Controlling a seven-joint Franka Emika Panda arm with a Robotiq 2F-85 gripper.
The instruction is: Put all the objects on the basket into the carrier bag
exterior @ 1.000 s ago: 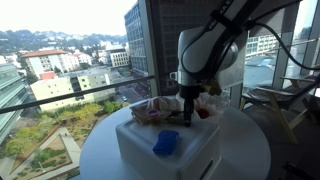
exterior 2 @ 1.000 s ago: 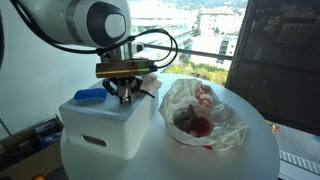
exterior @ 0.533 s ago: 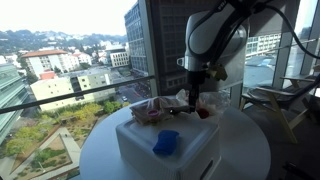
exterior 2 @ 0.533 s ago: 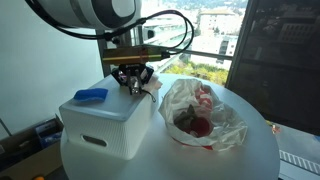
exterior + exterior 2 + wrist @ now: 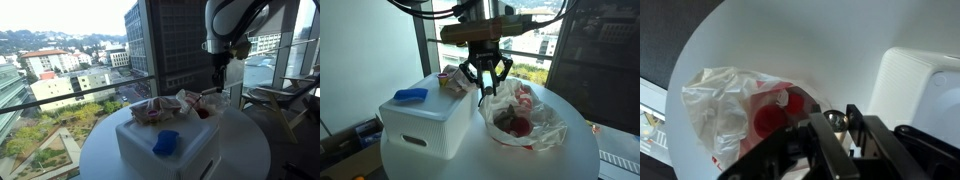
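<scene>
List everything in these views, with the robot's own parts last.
table: one, white, round, by the window
basket: one, white, boxy, on the table
blue item: one, bright blue, on the basket's flat top
small item: one, reddish and pale, at the basket's far edge
carrier bag: one, translucent whitish with red print, on the table beside the basket
red item: at least one, red, inside the bag
dark item: one, small, apparently held between the jaws
arm: one, white and black, reaching down from above
jaws: one pair, dark, above the bag's near edge, closed on the dark item
</scene>
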